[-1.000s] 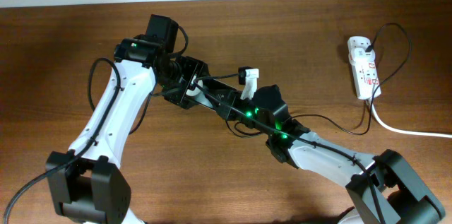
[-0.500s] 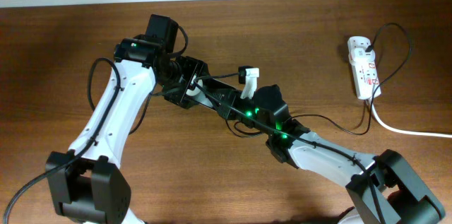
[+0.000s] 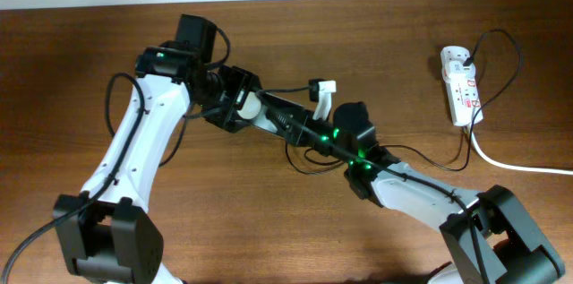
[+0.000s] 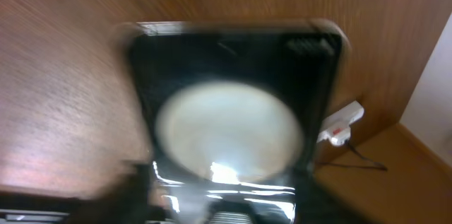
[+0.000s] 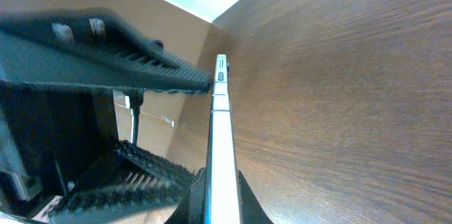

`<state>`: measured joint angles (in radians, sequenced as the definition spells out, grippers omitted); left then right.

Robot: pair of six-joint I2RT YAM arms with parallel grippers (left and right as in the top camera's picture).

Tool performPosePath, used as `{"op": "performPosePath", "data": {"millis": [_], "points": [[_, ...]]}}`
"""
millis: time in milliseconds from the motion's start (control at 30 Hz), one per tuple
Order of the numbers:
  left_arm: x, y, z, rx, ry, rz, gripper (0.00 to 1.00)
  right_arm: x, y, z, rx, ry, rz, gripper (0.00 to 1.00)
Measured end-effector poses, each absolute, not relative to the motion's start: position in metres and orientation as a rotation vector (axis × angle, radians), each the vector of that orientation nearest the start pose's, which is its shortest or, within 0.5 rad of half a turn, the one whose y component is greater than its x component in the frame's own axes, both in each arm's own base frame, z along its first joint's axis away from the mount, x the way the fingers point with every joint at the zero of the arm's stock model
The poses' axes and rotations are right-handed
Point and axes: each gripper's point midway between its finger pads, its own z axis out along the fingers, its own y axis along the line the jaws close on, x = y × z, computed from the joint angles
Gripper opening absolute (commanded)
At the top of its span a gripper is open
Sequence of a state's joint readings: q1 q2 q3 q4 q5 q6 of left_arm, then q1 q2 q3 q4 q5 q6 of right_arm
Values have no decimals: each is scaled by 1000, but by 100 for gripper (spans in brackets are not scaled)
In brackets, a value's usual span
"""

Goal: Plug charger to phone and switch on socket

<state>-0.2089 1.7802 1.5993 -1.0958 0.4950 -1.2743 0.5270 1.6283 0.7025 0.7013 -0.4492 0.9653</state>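
A: Two end effectors over the bench (image 3: 72, 42), state?
B: L end effector (image 3: 240, 107) grips phone (image 3: 273, 116). R end effector (image 3: 304, 133) pinched on charger (image 3: 436, 160) at phone's end. Socket (image 3: 460, 82) well apart.

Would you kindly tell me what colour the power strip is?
The power strip is white with red marks, best seen in the overhead view.

Glossy black phone (image 4: 233, 61), matt wood-grain table (image 3: 269, 230), white plastic socket (image 3: 461, 82)
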Motion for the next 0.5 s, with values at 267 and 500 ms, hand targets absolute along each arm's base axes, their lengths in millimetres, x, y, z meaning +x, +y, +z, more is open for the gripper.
{"op": "performPosePath", "data": {"millis": [267, 500], "points": [[371, -153, 171, -1445, 2752, -895, 50, 358, 287, 170, 75, 2012, 1432, 4], [376, -154, 173, -1090, 2818, -901, 57, 375, 255, 177, 123, 1988, 1468, 4]]}}
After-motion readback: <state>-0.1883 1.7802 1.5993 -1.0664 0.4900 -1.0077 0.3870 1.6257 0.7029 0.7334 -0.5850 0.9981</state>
